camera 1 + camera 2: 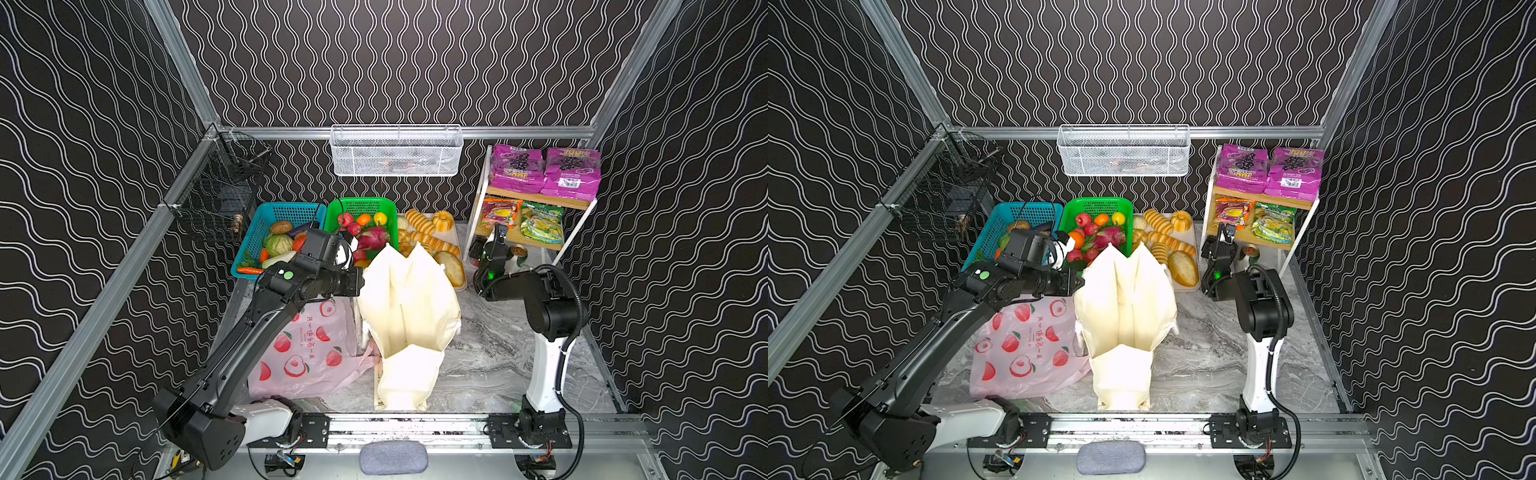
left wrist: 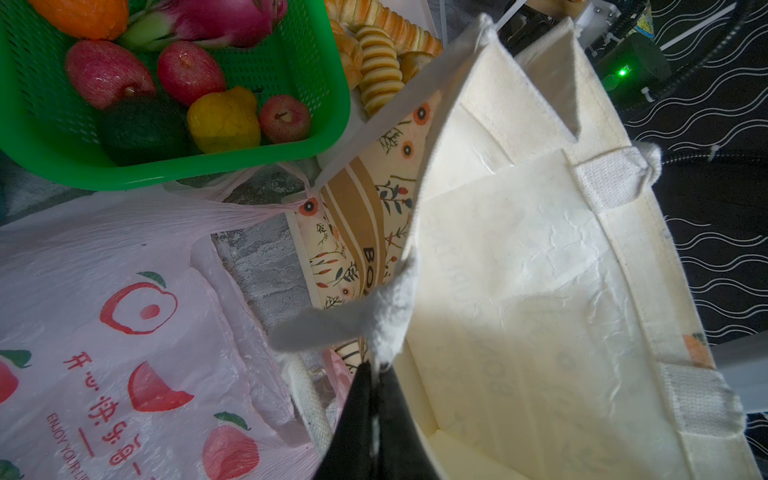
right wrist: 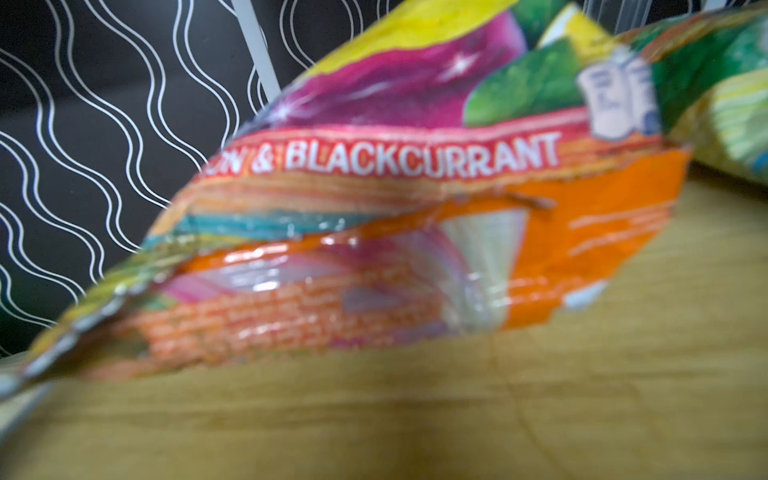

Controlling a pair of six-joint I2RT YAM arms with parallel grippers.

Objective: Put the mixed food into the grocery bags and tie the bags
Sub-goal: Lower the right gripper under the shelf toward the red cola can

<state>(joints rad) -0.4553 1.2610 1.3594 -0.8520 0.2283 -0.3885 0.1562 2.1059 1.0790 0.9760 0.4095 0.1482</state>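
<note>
The cream cloth tote [image 1: 409, 299] [image 1: 1125, 299] stands open mid-table. My left gripper [image 1: 359, 277] [image 2: 376, 374] is shut on the tote's left rim by a white handle [image 2: 390, 320]. The pink plastic bag [image 1: 307, 353] [image 2: 104, 291] lies flat to the tote's left. My right gripper [image 1: 498, 233] [image 1: 1225, 232] reaches onto the lower shelf at the orange snack bag [image 1: 500, 212] [image 3: 415, 249]; its fingers are hidden. Purple grape packets [image 1: 517, 168] sit on the top shelf. A dragon fruit [image 1: 372, 237] [image 2: 216, 20] and small fruits lie in the green basket [image 1: 361, 205].
A blue basket [image 1: 286, 208] of vegetables stands far left, a tray of bread [image 1: 432, 237] behind the tote. A green snack bag [image 1: 542, 222] and a can [image 1: 518, 251] are at the shelf [image 1: 536, 197]. A brown flower print is on the tote's outer side.
</note>
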